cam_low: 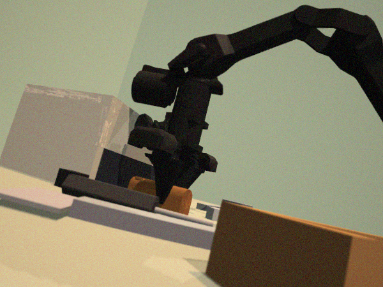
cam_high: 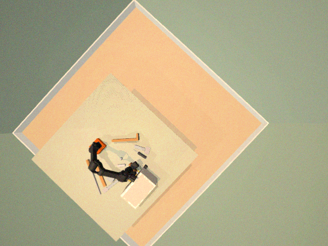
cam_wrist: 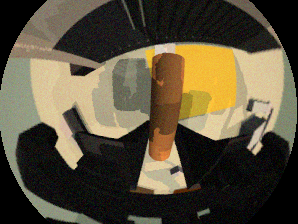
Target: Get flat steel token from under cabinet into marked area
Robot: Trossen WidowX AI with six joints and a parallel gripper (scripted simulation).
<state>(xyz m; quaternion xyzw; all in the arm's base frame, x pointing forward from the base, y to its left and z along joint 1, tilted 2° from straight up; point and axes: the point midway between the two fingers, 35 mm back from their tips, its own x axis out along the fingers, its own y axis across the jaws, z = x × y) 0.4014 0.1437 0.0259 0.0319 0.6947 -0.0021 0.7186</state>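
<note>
My gripper [cam_high: 135, 171] [cam_low: 164, 194] [cam_wrist: 161, 124] is shut on a short orange-brown round rod [cam_low: 179, 199] [cam_wrist: 166, 99]. It holds the rod low over the table, right in front of the cabinet [cam_high: 139, 190] [cam_low: 60, 127]. In the wrist view the rod points forward over the yellow marked area [cam_wrist: 212, 70] toward the dark gap at the cabinet's bottom [cam_wrist: 189, 26]. I cannot pick out the steel token in any view. A grey patch [cam_wrist: 129, 92] lies left of the rod; I cannot tell what it is.
An orange L-shaped bar [cam_high: 126, 139], pale flat pieces [cam_high: 142, 148] and a dark block [cam_high: 141, 155] lie behind the gripper. An orange bar [cam_high: 102, 180], a thin grey rod [cam_high: 97, 184] and a white bar [cam_high: 110, 186] lie under the arm. An orange block fills the near right of the side view.
</note>
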